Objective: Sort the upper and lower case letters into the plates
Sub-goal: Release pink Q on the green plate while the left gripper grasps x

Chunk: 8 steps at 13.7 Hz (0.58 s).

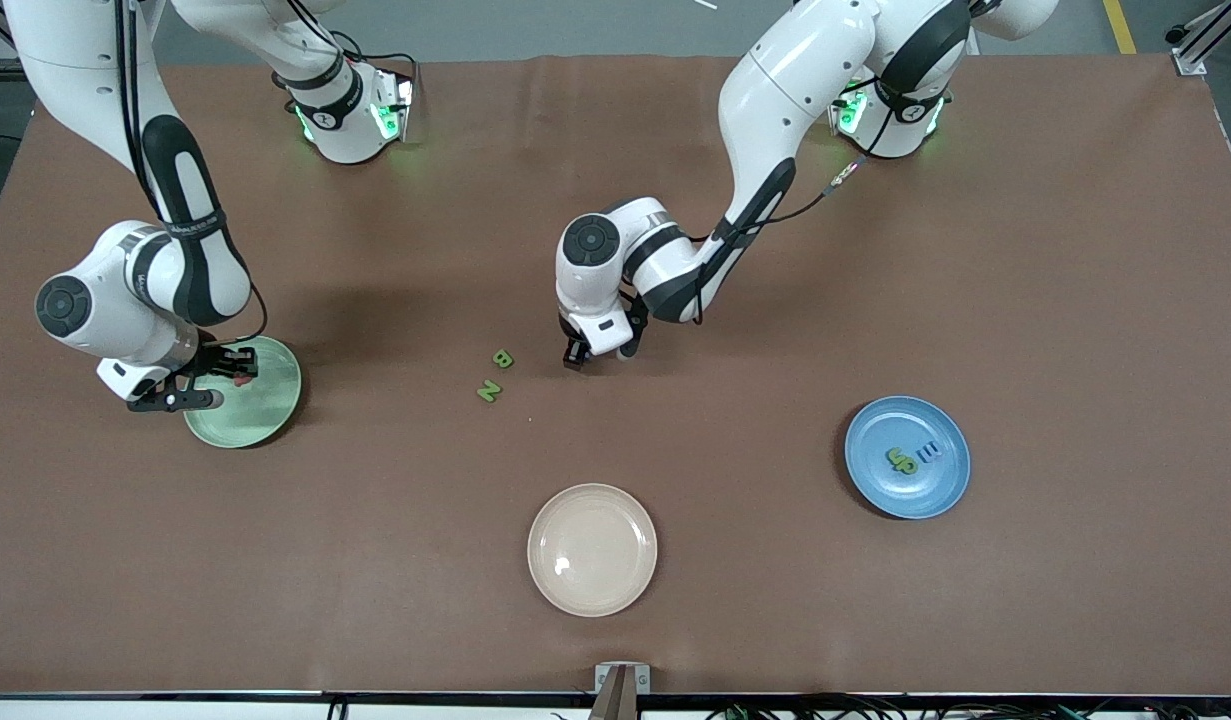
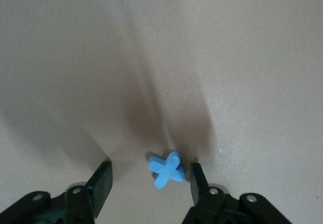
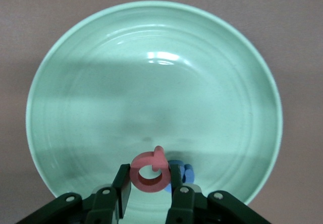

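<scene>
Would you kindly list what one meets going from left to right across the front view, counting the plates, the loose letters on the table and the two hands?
Right hand holding the red letter over the green plate → green N → green B → left hand, with the pale plate below it in the view → blue plate.

- Both arms are showing glossy white shells with black bands at the joints and round dark caps on the elbow housings.
- Green lights are glowing at both bases.
- Black cables are running along each arm, one looping free beside the left arm's forearm.
- The left hand (image 1: 597, 352) is carrying a white block body and black fingers (image 2: 102, 179) with small silver screws.
- The right hand (image 1: 218, 374) is wearing the same black fingers (image 3: 121, 188).
</scene>
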Each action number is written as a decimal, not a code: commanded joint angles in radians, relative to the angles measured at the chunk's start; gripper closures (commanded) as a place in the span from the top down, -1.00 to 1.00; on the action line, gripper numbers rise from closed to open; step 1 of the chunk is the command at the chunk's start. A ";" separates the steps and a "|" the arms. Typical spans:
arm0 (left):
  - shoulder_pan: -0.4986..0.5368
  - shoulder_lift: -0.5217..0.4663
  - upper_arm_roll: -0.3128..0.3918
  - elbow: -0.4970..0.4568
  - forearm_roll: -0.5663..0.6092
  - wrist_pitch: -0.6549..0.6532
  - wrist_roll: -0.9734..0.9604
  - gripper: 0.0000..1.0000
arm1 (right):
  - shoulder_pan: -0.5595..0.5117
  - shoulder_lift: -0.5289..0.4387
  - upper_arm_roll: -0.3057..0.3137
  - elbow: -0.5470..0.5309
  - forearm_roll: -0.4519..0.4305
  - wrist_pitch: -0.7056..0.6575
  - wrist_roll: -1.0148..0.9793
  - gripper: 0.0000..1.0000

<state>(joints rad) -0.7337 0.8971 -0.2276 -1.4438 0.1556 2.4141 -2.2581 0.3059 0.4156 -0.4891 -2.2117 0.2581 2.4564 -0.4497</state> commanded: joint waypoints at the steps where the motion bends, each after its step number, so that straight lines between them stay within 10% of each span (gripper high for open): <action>1: -0.015 0.017 0.013 0.026 0.012 -0.006 -0.012 -0.12 | 0.007 0.002 0.018 -0.016 0.007 0.015 0.000 -0.60; 6: 0.025 -0.010 0.013 0.029 0.106 -0.036 0.017 -0.99 | 0.016 0.020 0.034 -0.014 0.069 0.029 -0.001 -0.52; 8: 0.081 -0.059 0.011 0.030 0.127 -0.107 0.102 -1.00 | 0.018 0.017 0.032 -0.011 0.069 0.015 -0.003 0.43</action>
<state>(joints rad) -0.7029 0.8902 -0.2135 -1.4170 0.2553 2.3808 -2.2245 0.3174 0.4414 -0.4540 -2.2120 0.2995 2.4677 -0.4470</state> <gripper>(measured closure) 0.731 0.568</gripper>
